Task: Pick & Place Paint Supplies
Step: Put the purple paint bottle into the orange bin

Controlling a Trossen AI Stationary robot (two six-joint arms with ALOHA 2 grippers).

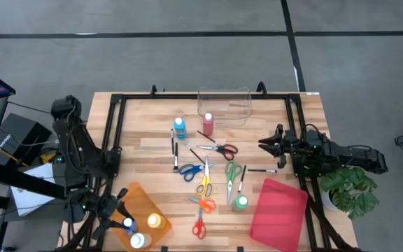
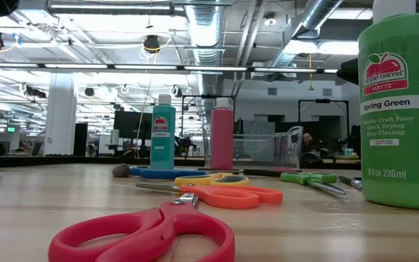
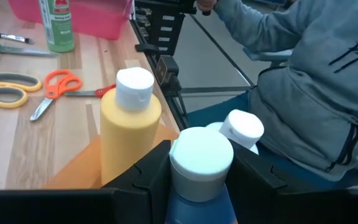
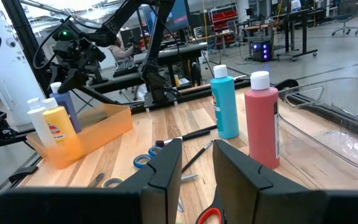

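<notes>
Two dark jointed arms, black cables, green indicator lights; angular black end effector (image 3: pixel 194 171) fingers.

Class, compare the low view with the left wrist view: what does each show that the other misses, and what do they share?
Only the low view shows the teal bottle and the red bottle. Only the left wrist view shows the left claw around a blue bottle, the yellow bottle and a person's sleeve. Both show the green bottle and the orange scissors.

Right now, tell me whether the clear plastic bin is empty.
Empty: the clear plastic bin shows only table through its bottom in the high view.
</notes>
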